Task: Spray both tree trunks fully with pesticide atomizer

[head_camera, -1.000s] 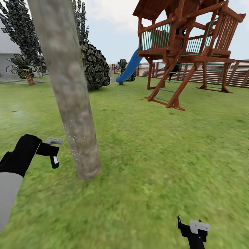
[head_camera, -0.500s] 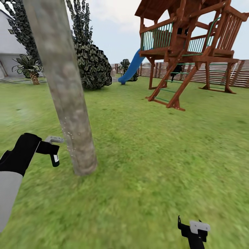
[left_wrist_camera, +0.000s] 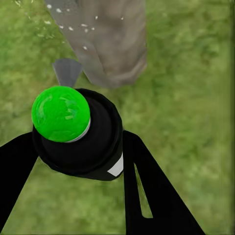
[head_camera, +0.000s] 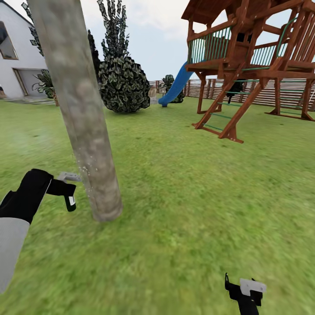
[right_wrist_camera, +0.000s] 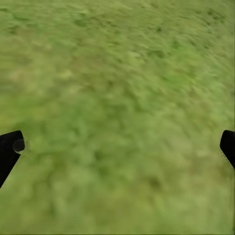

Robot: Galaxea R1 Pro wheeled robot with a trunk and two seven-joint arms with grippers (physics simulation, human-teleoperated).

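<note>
At 8 o'clock in the head view, the left tool (head_camera: 69, 192) is clamped on the pesticide atomizer (left_wrist_camera: 76, 132), its nozzle near the tree trunk (head_camera: 83, 113), where white droplets speckle the bark. Best to sweep the spray steadily around the trunk. At 5 o'clock, the right tool (head_camera: 247, 291) hangs apart and empty above the grass (head_camera: 197, 197).

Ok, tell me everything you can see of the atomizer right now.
The pesticide atomizer is a small black bottle, round and glossy, with a bright green dome near its top. It sits clamped between the left gripper's two black fingers, which press on either side. It is held just off the tree trunk, nozzle end toward it; small white specks dot the bark nearby. Nothing else touches it.
</note>
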